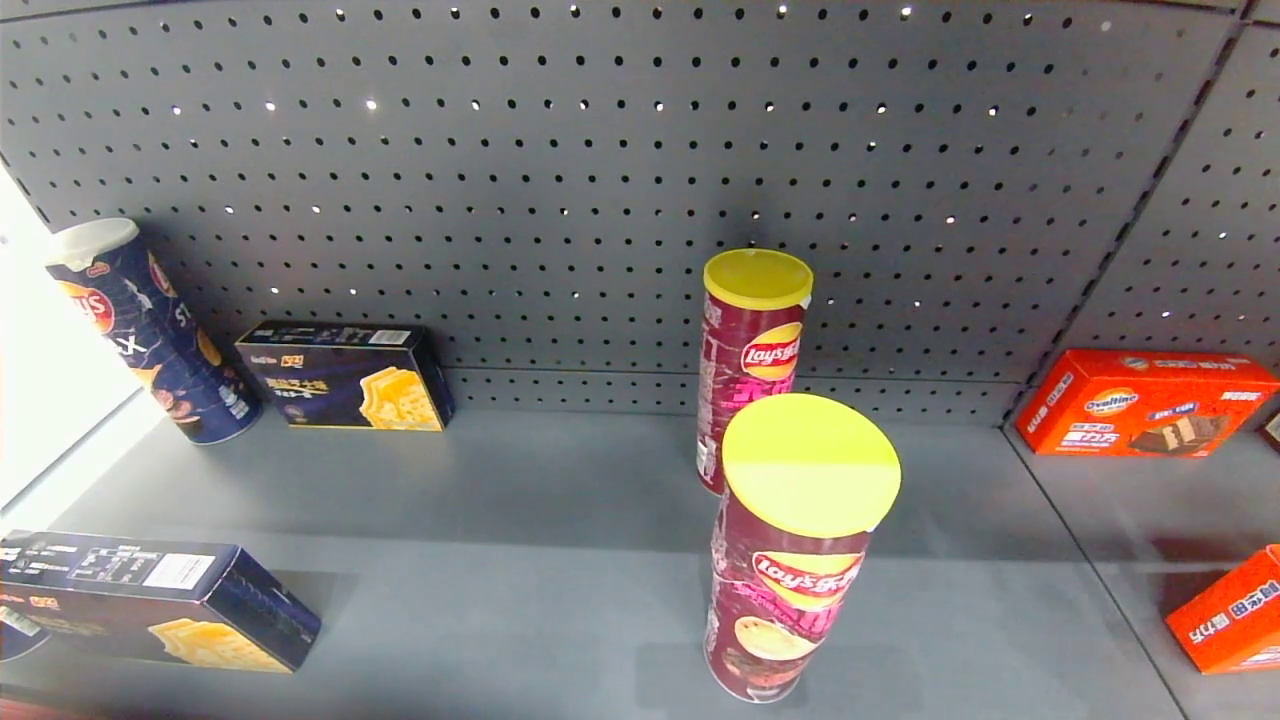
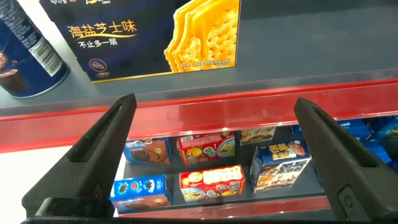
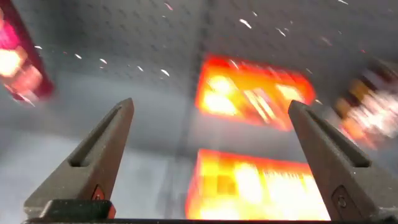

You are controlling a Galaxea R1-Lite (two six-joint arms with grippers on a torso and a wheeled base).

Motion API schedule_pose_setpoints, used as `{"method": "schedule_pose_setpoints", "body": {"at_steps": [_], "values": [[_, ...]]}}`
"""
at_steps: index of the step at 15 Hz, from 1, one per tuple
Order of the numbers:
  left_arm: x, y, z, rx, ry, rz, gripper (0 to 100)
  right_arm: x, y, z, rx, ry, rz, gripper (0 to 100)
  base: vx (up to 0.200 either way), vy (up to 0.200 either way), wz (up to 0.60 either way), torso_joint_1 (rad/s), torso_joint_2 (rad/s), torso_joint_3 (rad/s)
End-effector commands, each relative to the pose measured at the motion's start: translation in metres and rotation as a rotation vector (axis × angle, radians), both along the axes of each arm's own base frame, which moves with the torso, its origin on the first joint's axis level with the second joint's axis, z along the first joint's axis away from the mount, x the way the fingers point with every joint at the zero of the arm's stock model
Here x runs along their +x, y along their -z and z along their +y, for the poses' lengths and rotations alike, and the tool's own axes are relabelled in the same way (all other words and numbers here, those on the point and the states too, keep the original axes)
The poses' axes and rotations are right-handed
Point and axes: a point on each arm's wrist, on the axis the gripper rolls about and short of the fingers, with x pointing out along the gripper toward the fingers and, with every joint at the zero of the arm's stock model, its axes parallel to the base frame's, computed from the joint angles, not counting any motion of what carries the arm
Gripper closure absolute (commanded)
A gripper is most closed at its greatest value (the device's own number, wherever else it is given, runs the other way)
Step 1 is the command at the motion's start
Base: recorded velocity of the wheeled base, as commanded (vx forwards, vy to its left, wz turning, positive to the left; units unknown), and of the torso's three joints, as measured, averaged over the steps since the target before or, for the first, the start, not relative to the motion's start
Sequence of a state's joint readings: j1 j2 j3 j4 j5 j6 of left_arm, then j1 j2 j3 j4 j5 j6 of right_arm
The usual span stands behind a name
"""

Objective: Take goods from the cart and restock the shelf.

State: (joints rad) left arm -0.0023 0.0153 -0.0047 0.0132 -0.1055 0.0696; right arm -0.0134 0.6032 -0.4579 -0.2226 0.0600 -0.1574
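Now | my left gripper (image 2: pixel 214 102) spread, empty, near cracker box (image 2: pixel 155 37) | my right gripper (image 3: pixel 211 104) spread, empty, facing orange box (image 3: pixel 249 93) | front maroon chip can (image 1: pixel 790 570) stands shelved at 6 o'clock of rear maroon chip can (image 1: pixel 752 350) | shelf (image 1: pixel 500 480) sparse; I judge restocking partway, more to fetch.

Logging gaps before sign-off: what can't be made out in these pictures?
Head view: near cracker box cut by the left edge, near orange box by the right; rear chip can partly hidden behind front chip can.
Right wrist view: blur smears the far orange box and the near one; print unreadable.
Left wrist view: blue can cut by the edge.
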Motion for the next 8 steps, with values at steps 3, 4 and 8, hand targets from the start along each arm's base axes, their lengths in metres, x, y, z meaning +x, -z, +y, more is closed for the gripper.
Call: {"method": "schedule_pose_setpoints", "body": {"at_steps": [3, 4, 8], "values": [[0.0, 0.0, 0.0, -0.003, -0.007, 0.001, 0, -0.054, 0.134, -0.004, 0.18, 0.369, -0.001, 0, 0.0, 0.0, 0.0, 0.0, 0.0, 0.0], [0.0, 0.0, 0.0, -0.003, -0.007, 0.001, 0, -0.055, 0.139, -0.005, 0.212, 0.394, 0.036, 0, 0.0, 0.0, 0.0, 0.0, 0.0, 0.0], [0.0, 0.0, 0.0, -0.005, -0.007, 0.001, 0, -0.054, 0.149, 0.001, 0.16, 0.149, 0.169, 0, 0.0, 0.0, 0.0, 0.0, 0.0, 0.0]]}}
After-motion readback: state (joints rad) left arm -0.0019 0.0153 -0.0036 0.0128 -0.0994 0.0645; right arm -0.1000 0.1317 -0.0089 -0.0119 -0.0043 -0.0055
